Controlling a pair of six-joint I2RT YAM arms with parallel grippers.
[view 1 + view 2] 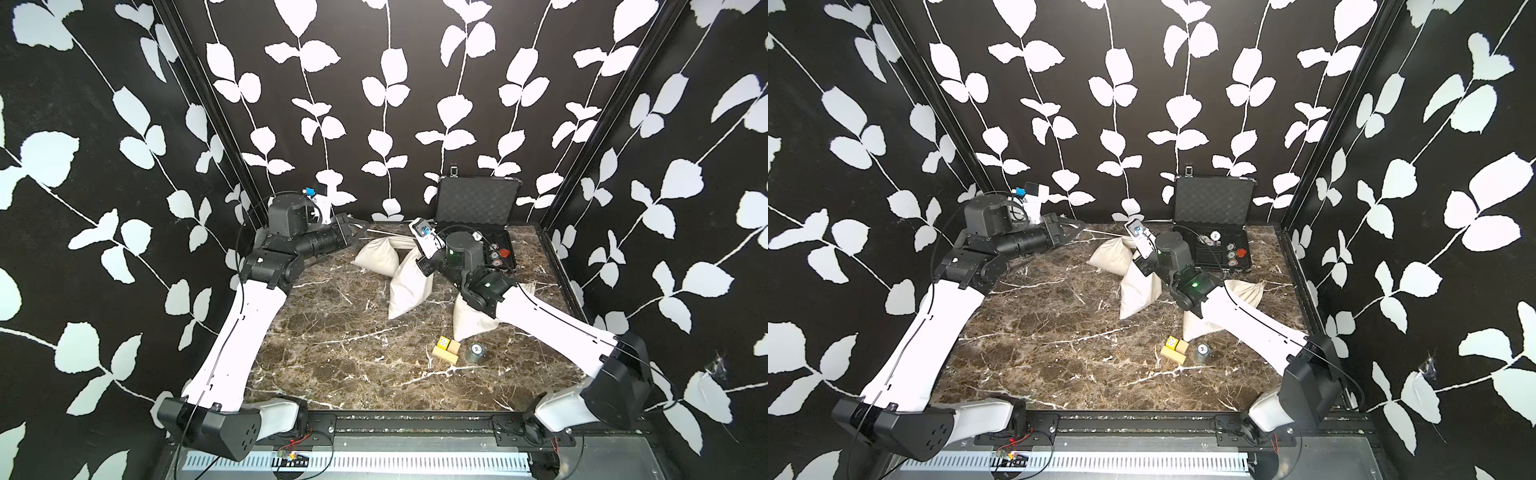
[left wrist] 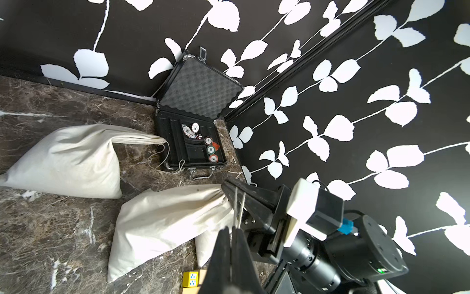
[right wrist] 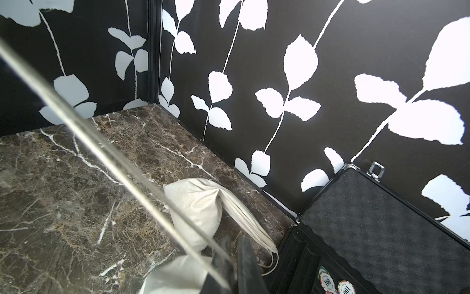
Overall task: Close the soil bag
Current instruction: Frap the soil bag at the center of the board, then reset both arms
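The soil bag (image 1: 409, 286) (image 1: 1138, 293) is a cream cloth sack held up by its neck over mid-table in both top views. My right gripper (image 2: 226, 187) (image 3: 235, 240) is shut on its gathered neck, at the bag's top end. The two strands of the drawstring (image 2: 239, 206) (image 1: 388, 235) run taut from that neck to my left gripper (image 2: 232, 230) (image 1: 362, 227), which is shut on them near the back wall, left of the bag. In the right wrist view the drawstring (image 3: 101, 142) crosses the picture as a blurred diagonal line.
A second cream bag (image 1: 376, 257) lies behind the soil bag, and a third (image 1: 469, 322) sits under my right arm. An open black case (image 1: 478, 208) with poker chips stands at the back right. Wooden blocks (image 1: 446, 349) and a small metal roll (image 1: 477, 352) lie nearer the front.
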